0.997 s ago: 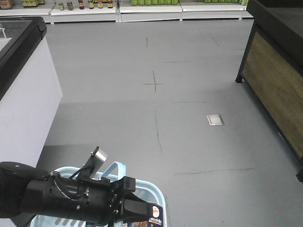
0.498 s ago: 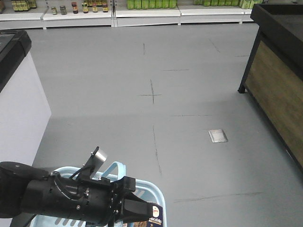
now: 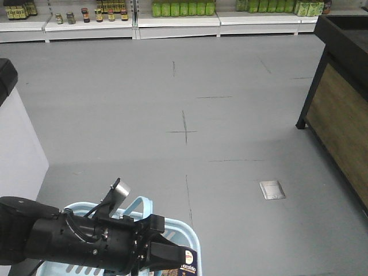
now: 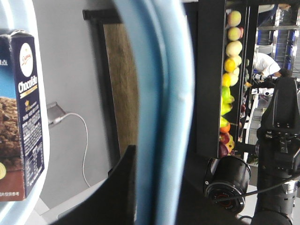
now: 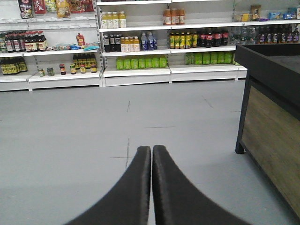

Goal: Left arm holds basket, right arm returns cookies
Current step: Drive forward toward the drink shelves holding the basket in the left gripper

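Grey shop floor runs ahead of you to stocked shelves along the top of the frame, and a dark wooden counter stands at the right edge.

The blue basket sits at the bottom left of the front view, under your left arm. The left claw looks closed round the handle. Both black fingers show blurred in the left wrist view, one on each side of it.

The cookie box stands upright inside the basket, against its rim at the left edge of that view.

Your right claw has its fingers pressed together on nothing and points at the shelves.

The risks, as I judge them:
- **Reaching in:** the right claw must spread before it goes into the basket, or it will knock the box flat.
- **The handle:** it arches over the box, so a straight approach could catch on it and twist the basket in the left claw's grip.
- **The counter:** watch it on the right if you swing wide.
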